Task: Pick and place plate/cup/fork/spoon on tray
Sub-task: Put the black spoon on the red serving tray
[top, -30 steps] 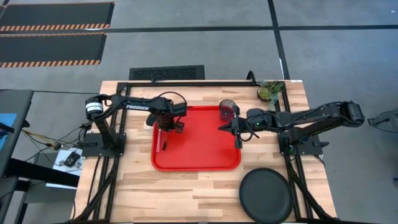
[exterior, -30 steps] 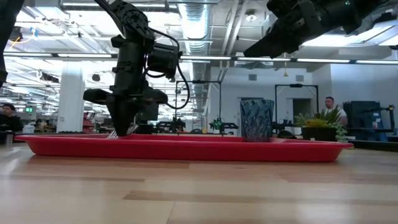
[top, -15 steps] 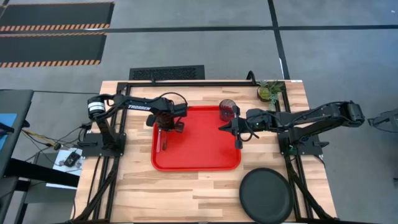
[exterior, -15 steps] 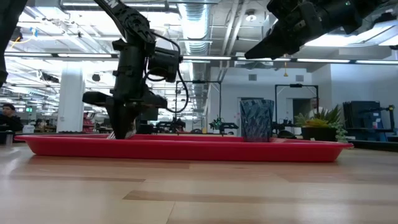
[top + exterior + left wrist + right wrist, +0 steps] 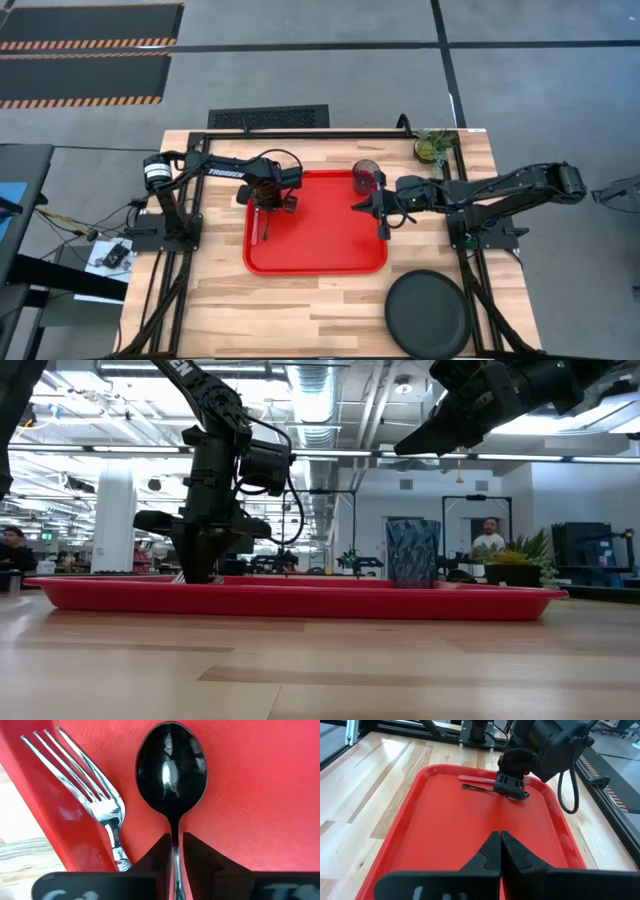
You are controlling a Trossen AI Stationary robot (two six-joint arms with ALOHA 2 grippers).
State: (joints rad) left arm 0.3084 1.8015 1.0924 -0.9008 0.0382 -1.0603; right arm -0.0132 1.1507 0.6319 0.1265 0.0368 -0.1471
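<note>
The red tray [image 5: 330, 250] lies mid-table. On its left part the dark spoon [image 5: 171, 767] and the red-handled fork [image 5: 95, 795] lie side by side. My left gripper [image 5: 175, 860] is low over them, slightly open around the spoon's handle; it also shows in the high view [image 5: 266, 202]. The tinted cup [image 5: 367, 176] stands upright on the tray's far right corner. The black plate [image 5: 429, 313] lies on the table, right of the tray's near corner. My right gripper [image 5: 356, 205] is shut and empty, raised above the tray's right part. My left gripper has the spoon's thin handle [image 5: 174, 840] loose between its two slightly open fingers, just behind the bowl. The fingers come from above, pointing down, and lie across the handle. The spoon lies flat on the tray, bowl up, beside the fork's tines.
A small green potted plant [image 5: 434, 146] stands at the table's far right corner. Black frame rails run along the table's left, right and far sides. Bare wood lies between the tray and the near edge. A person shows in the room beyond [image 5: 487, 540].
My left gripper has moved down slightly over the tray's left part, staying low at the spoon. The spoon and fork lie where they were.
</note>
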